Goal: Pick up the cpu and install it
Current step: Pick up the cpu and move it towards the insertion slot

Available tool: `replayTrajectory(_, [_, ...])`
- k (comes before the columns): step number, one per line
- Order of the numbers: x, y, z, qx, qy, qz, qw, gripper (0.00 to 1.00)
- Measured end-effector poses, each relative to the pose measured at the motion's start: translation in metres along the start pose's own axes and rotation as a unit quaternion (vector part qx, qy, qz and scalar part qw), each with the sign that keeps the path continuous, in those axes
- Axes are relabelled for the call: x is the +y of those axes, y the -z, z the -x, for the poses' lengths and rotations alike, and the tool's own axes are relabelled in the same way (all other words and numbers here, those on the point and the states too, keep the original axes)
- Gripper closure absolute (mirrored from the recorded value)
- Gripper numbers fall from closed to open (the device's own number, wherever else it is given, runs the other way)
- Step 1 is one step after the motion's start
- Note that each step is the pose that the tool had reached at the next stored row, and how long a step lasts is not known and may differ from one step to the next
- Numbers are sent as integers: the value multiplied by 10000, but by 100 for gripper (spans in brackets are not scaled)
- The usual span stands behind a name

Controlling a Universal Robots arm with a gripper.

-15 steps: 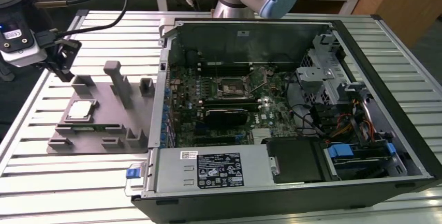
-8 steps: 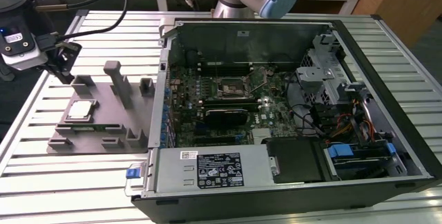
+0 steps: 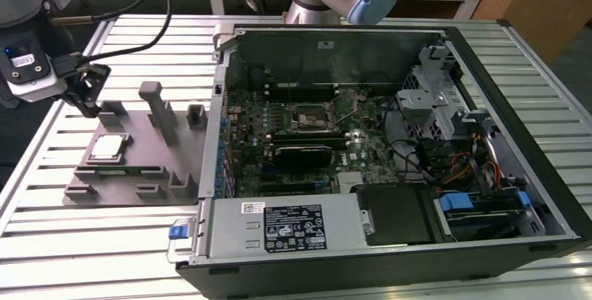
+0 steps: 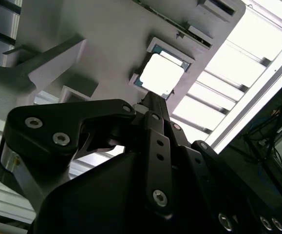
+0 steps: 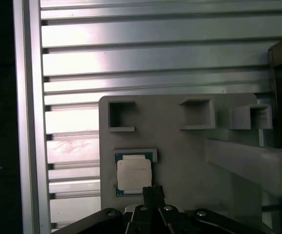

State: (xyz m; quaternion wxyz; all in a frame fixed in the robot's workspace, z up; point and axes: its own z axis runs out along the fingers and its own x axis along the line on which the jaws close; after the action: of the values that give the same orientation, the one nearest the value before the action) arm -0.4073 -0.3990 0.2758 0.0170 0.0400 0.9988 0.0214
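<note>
The exterior view is looking down from well back, taking in the slatted table [image 3: 55, 244], the grey holder tray [image 3: 134, 154] and the open computer case [image 3: 370, 54]. The first wrist view is facing straight down onto the tray, close in. The second wrist view is looking slantwise past the gripper [image 4: 149, 97], closer still; both wrist views are sharing the cpu [image 5: 134, 174] on the tray.

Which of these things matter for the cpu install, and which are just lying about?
In the job: cpu, in the grey holder tray; gripper, near the cpu; motherboard socket in the open computer case.
Lying about: power supply; drive cables; slatted table.
</note>
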Motion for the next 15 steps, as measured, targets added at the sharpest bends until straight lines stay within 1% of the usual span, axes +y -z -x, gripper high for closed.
replayTrajectory(15, [-12, -201, -49, -1, 0, -4, 10000, 89])
